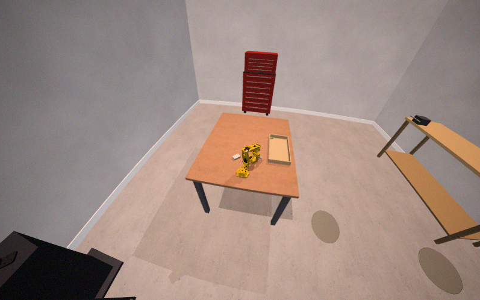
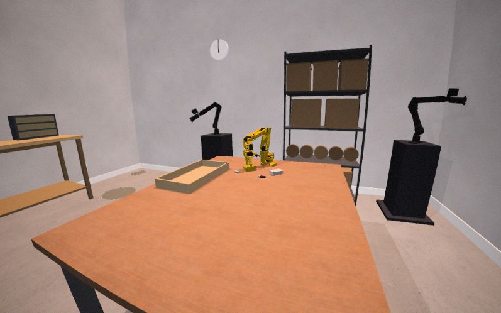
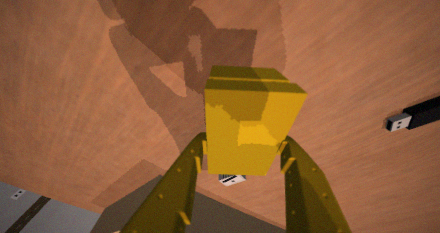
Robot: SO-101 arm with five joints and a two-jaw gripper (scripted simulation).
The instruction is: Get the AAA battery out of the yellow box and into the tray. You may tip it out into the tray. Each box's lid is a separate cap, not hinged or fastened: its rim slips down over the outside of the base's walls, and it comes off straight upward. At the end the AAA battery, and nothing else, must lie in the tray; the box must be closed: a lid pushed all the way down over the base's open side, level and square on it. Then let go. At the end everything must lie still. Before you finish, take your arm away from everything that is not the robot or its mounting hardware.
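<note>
My gripper (image 3: 243, 152) is shut on the yellow box (image 3: 252, 120), with one finger on each side of its near end. A seam runs across the far part of the box, and its shadow falls on the table beyond it. In the exterior view the gripper (image 2: 249, 163) points down and has the box (image 2: 249, 168) low over the table, to the right of the tray (image 2: 193, 176). I cannot tell whether the box touches the table. The tray (image 1: 279, 149) is a shallow tan one with a small green speck (image 1: 271, 138) in its far corner. I cannot make out the AAA battery.
A black USB stick (image 3: 414, 116) lies on the table to the right of the box and also shows in the exterior view (image 2: 261, 177). A small white piece (image 3: 231, 179) lies under the box. A pale box (image 2: 276, 171) and a tiny grey item (image 2: 236, 171) lie nearby.
</note>
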